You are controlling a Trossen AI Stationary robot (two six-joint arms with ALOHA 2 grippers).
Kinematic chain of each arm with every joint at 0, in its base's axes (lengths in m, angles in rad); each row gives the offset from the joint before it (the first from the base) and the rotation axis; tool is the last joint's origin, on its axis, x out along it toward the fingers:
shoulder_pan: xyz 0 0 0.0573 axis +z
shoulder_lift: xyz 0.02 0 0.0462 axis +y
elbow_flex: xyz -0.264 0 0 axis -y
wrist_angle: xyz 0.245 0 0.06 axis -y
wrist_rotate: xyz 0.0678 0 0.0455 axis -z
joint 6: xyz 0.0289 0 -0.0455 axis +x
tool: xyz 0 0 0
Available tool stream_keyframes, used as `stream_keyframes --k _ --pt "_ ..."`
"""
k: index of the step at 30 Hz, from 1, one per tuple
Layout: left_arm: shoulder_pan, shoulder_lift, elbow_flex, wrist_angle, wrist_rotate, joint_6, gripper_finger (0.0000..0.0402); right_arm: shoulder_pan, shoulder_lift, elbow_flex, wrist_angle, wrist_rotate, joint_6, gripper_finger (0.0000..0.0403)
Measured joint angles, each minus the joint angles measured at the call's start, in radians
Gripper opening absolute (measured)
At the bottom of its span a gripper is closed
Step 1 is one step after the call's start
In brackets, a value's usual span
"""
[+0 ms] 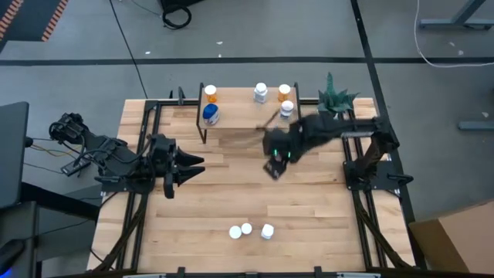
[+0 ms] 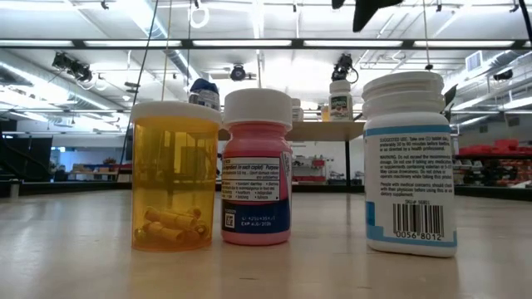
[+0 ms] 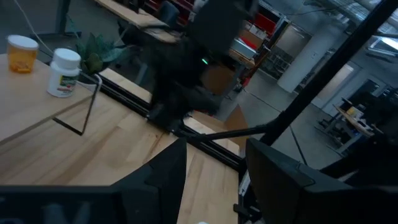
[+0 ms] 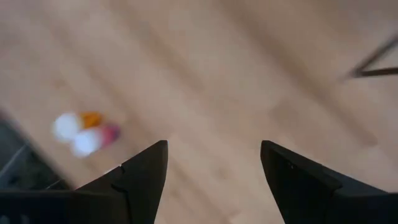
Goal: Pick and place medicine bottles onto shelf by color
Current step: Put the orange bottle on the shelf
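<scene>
Three medicine bottles stand near the table's front edge: an orange one (image 2: 174,174), a pink one (image 2: 256,170) and a white one (image 2: 409,162), seen from above as white caps (image 1: 246,229). Several more bottles stand on the shelf (image 1: 239,117) at the far edge, among them a blue one (image 1: 211,114) and an orange one (image 1: 210,93). My right gripper (image 1: 273,168) hangs open over the table's middle, pointing down, with the near bottles (image 4: 81,130) ahead of it. My left gripper (image 1: 199,165) waits open at the left, holding nothing.
A potted green plant (image 1: 334,98) stands at the shelf's right end. Black frame rails (image 1: 147,139) run along the table's left and right sides. Bare wood lies between the shelf and the three near bottles.
</scene>
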Motion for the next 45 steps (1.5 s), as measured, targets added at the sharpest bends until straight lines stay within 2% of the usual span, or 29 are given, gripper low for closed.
stream_keyframes --k 8,13,18,20,25,30,37,41,45 --pt "0.000 0.008 0.000 -0.019 0.099 -0.001 0.0172 0.195 0.001 -0.142 0.228 -0.056 0.225 0.0264" --pt "0.001 0.056 0.000 -0.074 0.292 0.012 0.0172 0.312 0.001 -0.228 0.268 -0.048 0.438 0.0264" --pt "-0.001 0.160 0.000 -0.103 0.511 0.055 0.0172 0.437 0.001 -0.271 0.262 -0.031 0.650 0.0264" --pt "-0.001 0.203 0.001 -0.104 0.566 0.086 0.0173 0.488 0.001 -0.274 0.262 -0.016 0.712 0.0264" --pt "-0.018 0.295 0.065 -0.139 0.580 0.186 0.0167 0.586 0.001 -0.275 0.249 0.056 0.855 0.0264" --pt "-0.003 0.433 0.145 -0.230 0.568 0.257 0.0171 0.654 0.001 -0.275 0.235 0.126 0.930 0.0264" --pt "0.025 0.635 0.183 -0.244 0.566 0.190 0.0232 0.711 0.001 -0.275 0.236 0.162 0.945 0.0264" --pt "0.029 0.709 0.185 -0.231 0.629 0.112 0.0270 0.744 0.001 -0.275 0.234 0.185 0.945 0.0264" --pt "0.019 0.765 0.185 -0.227 0.634 0.052 0.0295 0.767 0.001 -0.275 0.224 0.212 0.945 0.0264"
